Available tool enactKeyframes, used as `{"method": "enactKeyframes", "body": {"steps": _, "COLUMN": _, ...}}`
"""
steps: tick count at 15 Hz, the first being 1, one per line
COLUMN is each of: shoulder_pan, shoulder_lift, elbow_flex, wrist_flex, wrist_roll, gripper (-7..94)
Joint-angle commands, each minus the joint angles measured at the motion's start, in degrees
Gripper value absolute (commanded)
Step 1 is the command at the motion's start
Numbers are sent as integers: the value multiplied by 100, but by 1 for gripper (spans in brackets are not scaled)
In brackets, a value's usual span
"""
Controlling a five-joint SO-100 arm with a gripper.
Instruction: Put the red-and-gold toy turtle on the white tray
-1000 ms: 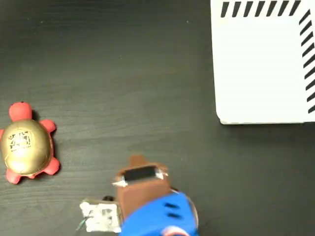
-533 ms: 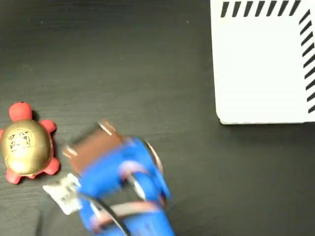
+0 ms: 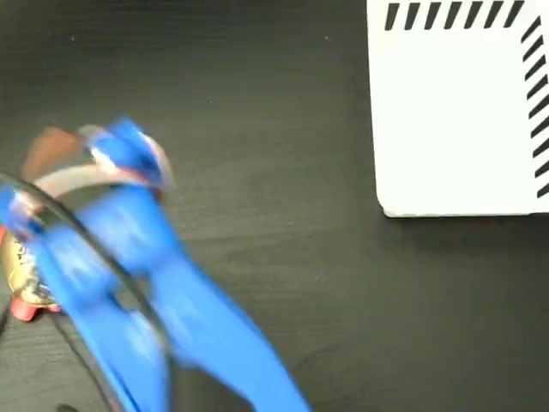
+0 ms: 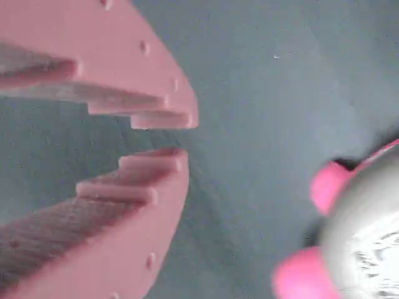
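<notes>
Fixed view first: the blue arm (image 3: 146, 283) is a smear of motion across the lower left of the frame, and it has swung a long way in one second. A second ago the gripper sat low in the middle of the picture, well to the right of the toy; half a second ago it had drawn up just beside it; now its brown head is over by the left edge, covering most of the red-and-gold toy turtle (image 3: 21, 283). Only a sliver of gold shell and a red foot poke out at the far left, about where the toy lay before, so it looks unmoved. The white tray (image 3: 455, 120) fills the upper right corner, well apart from all this, with nothing on it.

Wrist view tells the rest. The gripper (image 4: 168, 134) shows two toothed pink fingers (image 4: 143, 81) at the left of the frame, nearly pressed together, only a narrow gap between the tips and nothing pinched. The turtle sits in the lower right corner, off to the side of the fingers, not between them.

So I'd judge the reach has arrived but the grasp has not begun: the fingers would need to spread and line up over the shell first.
</notes>
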Motion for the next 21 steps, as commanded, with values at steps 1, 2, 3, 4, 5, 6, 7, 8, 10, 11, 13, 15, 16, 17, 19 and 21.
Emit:
{"method": "enactKeyframes", "body": {"steps": 1, "shoulder_pan": -176, "shoulder_lift": -325, "elbow_flex": -958, "wrist_flex": 598, "wrist_roll": -870, "gripper": 0}}
{"method": "enactKeyframes", "body": {"steps": 2, "shoulder_pan": -202, "shoulder_lift": -334, "elbow_flex": -1002, "wrist_flex": 606, "wrist_roll": -1143, "gripper": 0}}
{"method": "enactKeyframes", "body": {"steps": 3, "shoulder_pan": -281, "shoulder_lift": -316, "elbow_flex": -1002, "wrist_flex": 668, "wrist_roll": -1336, "gripper": 1}}
{"method": "enactKeyframes", "body": {"steps": 4, "shoulder_pan": -378, "shoulder_lift": -272, "elbow_flex": -1046, "wrist_flex": 932, "wrist_roll": -1512, "gripper": 1}}
{"method": "enactKeyframes", "body": {"steps": 5, "shoulder_pan": -527, "shoulder_lift": -229, "elbow_flex": -1090, "wrist_flex": 1187, "wrist_roll": -1644, "gripper": 4}}
{"method": "enactKeyframes", "body": {"steps": 6, "shoulder_pan": -642, "shoulder_lift": -193, "elbow_flex": -1125, "wrist_flex": 1354, "wrist_roll": -1749, "gripper": 12}}
{"method": "enactKeyframes", "body": {"steps": 7, "shoulder_pan": -729, "shoulder_lift": -149, "elbow_flex": -1116, "wrist_flex": 1354, "wrist_roll": -1854, "gripper": 18}}
{"method": "enactKeyframes", "body": {"steps": 8, "shoulder_pan": -756, "shoulder_lift": -193, "elbow_flex": -1143, "wrist_flex": 1354, "wrist_roll": -2021, "gripper": 30}}
{"method": "enactKeyframes", "body": {"steps": 10, "shoulder_pan": -756, "shoulder_lift": -571, "elbow_flex": -1415, "wrist_flex": 1336, "wrist_roll": -2145, "gripper": 39}}
{"method": "enactKeyframes", "body": {"steps": 11, "shoulder_pan": -756, "shoulder_lift": -800, "elbow_flex": -1529, "wrist_flex": 1318, "wrist_roll": -2188, "gripper": 39}}
{"method": "enactKeyframes", "body": {"steps": 13, "shoulder_pan": -659, "shoulder_lift": -1204, "elbow_flex": -1644, "wrist_flex": 1266, "wrist_roll": -2285, "gripper": 51}}
{"method": "enactKeyframes", "body": {"steps": 15, "shoulder_pan": -545, "shoulder_lift": -1424, "elbow_flex": -1740, "wrist_flex": 1257, "wrist_roll": -2391, "gripper": 57}}
{"method": "enactKeyframes", "body": {"steps": 16, "shoulder_pan": -501, "shoulder_lift": -1494, "elbow_flex": -1749, "wrist_flex": 1213, "wrist_roll": -2435, "gripper": 59}}
{"method": "enactKeyframes", "body": {"steps": 17, "shoulder_pan": -483, "shoulder_lift": -1582, "elbow_flex": -1723, "wrist_flex": 1107, "wrist_roll": -2443, "gripper": 59}}
{"method": "enactKeyframes", "body": {"steps": 19, "shoulder_pan": -466, "shoulder_lift": -1819, "elbow_flex": -1644, "wrist_flex": 940, "wrist_roll": -2443, "gripper": 60}}
{"method": "enactKeyframes", "body": {"steps": 21, "shoulder_pan": -475, "shoulder_lift": -1995, "elbow_flex": -1354, "wrist_flex": 545, "wrist_roll": -2382, "gripper": 65}}
